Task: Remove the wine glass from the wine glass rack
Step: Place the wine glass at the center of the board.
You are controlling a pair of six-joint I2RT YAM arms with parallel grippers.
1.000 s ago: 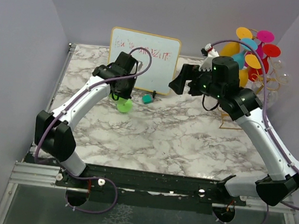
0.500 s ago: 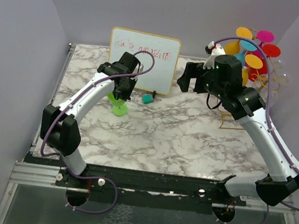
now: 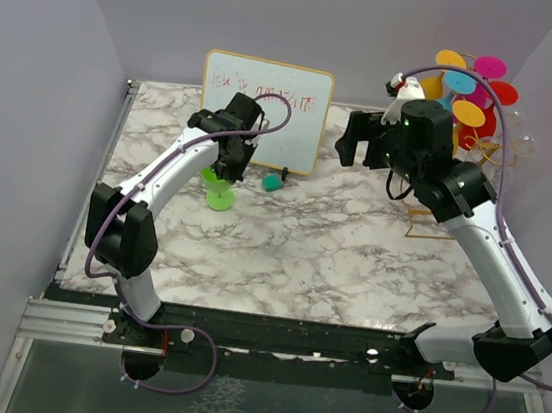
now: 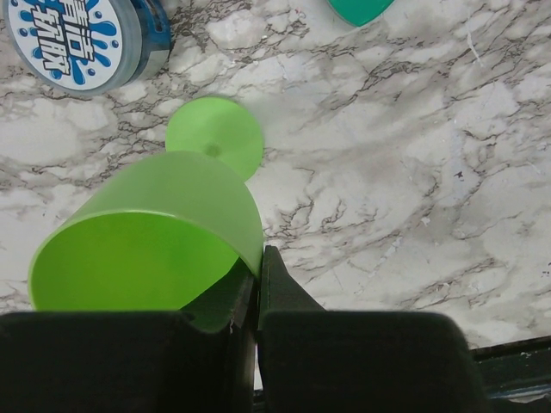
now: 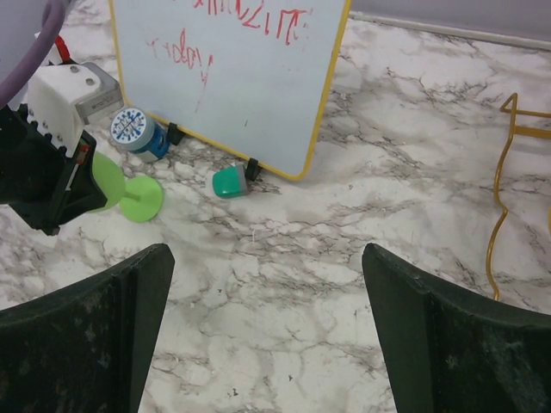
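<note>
One-armed step: setting the green wine glass (image 4: 164, 232) down on the desk (image 3: 331, 254), before the whiteboard (image 3: 268, 105) and well apart from the wine glass rack (image 3: 484, 152) in the far right corner. Pinching the bowl's rim in the clenched left gripper (image 4: 258, 258); holding the right gripper (image 5: 267, 258) spread wide and empty near the rack. Doing it well, by judgement: lowering straight until the foot is sitting flat, steering clear of the round blue tin (image 4: 82, 34) nearby, releasing only once the stem is standing plumb. Compared with a second earlier: carrying the glass slightly leftward, swinging the left elbow inward, drawing the right gripper back toward the rack.
</note>
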